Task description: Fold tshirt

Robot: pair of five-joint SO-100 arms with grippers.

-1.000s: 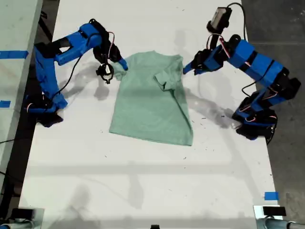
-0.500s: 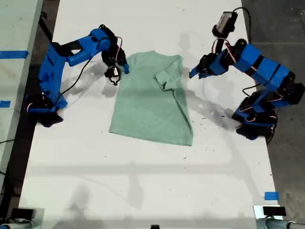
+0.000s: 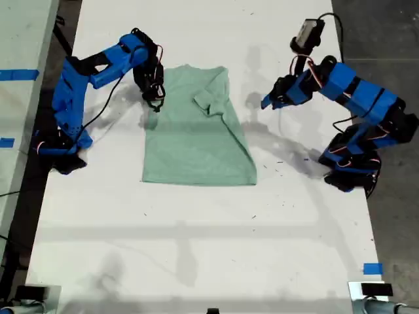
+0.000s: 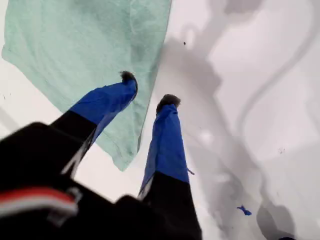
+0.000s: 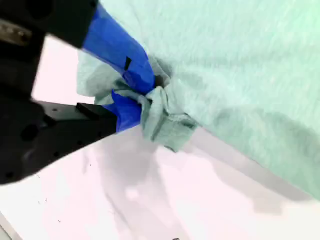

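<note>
The pale mint-green tshirt (image 3: 196, 134) lies flat on the white table (image 3: 196, 242), with one sleeve (image 3: 211, 98) folded inward over its body. At the exterior view's left, my second gripper (image 3: 154, 91) is shut on the shirt's upper corner. In the second wrist view, bunched fabric (image 5: 162, 112) is pinched in my second gripper (image 5: 150, 92). At the exterior view's right, my first gripper (image 3: 267, 103) hovers open, apart from the shirt. In the first wrist view, my first gripper (image 4: 147, 89) holds nothing, and the tshirt (image 4: 75, 45) edge lies below one finger.
The arm bases stand at the table's sides (image 3: 62, 144) (image 3: 350, 167). A blue tape mark (image 3: 372, 268) sits near the front corner at the exterior view's right. A second table with blue tape (image 3: 18, 74) adjoins at the exterior view's left.
The second gripper has dragged the tshirt toward the exterior view's left and farther back, squaring it up. The first gripper has drawn back from the shirt's edge.
</note>
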